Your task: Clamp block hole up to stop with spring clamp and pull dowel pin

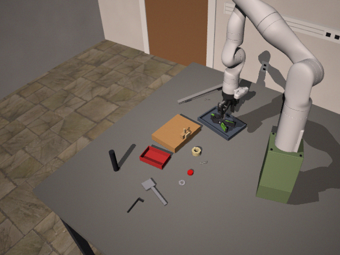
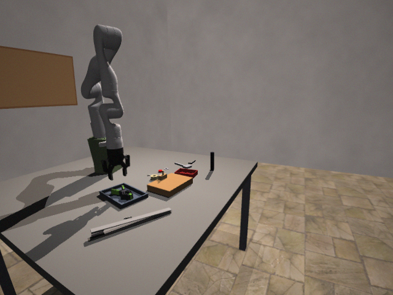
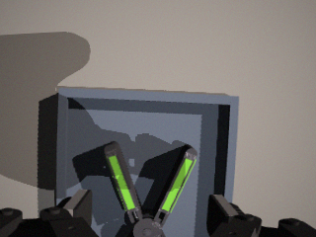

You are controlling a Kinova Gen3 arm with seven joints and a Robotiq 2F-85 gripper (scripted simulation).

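The pincer [image 1: 223, 116] [image 2: 117, 177] [image 3: 149, 209] stands open and empty above the blue-grey tray [image 1: 200, 119] [image 2: 123, 206] [image 3: 148, 94], its fingers pointing down, apart from what lies below. In the tray lies the spring clamp [image 1: 223, 126] [image 2: 118, 192] [image 3: 147, 226], black with bright green pads; in the wrist view two green-faced arms of it spread in a V from a round pivot, between the fingertips as seen from there. Beside the tray is the bench board [image 1: 172, 130] [image 2: 169, 184], a thick slab of orange-brown wood. Near its edge sit the small wooden block and the bench stop, two pale pieces close together [image 1: 184, 134], with the dowel pin [image 1: 184, 130] upright among them; whether anything loose lies between them is too small to tell. The clamp is not on the block. Near the board, on the grey bench [image 1: 233, 192] [image 2: 104, 270] [image 3: 276, 49], are a cream ring-shaped roll [image 1: 193, 152] [image 2: 153, 177] and a red open box [image 1: 162, 166] [image 2: 186, 175]. Farther out lie a small screw [image 1: 203, 162], a red disc [image 1: 190, 172] [image 2: 160, 170], a washer [image 1: 179, 183], a grey mallet [image 1: 158, 193] [image 2: 183, 165] and a black hex key [image 1: 134, 204] [image 2: 191, 162]. A black cylinder [image 1: 113, 160] [image 2: 212, 161] stands upright, and a long grey bar [image 1: 198, 94] [image 2: 133, 220] lies on the tray's other side.
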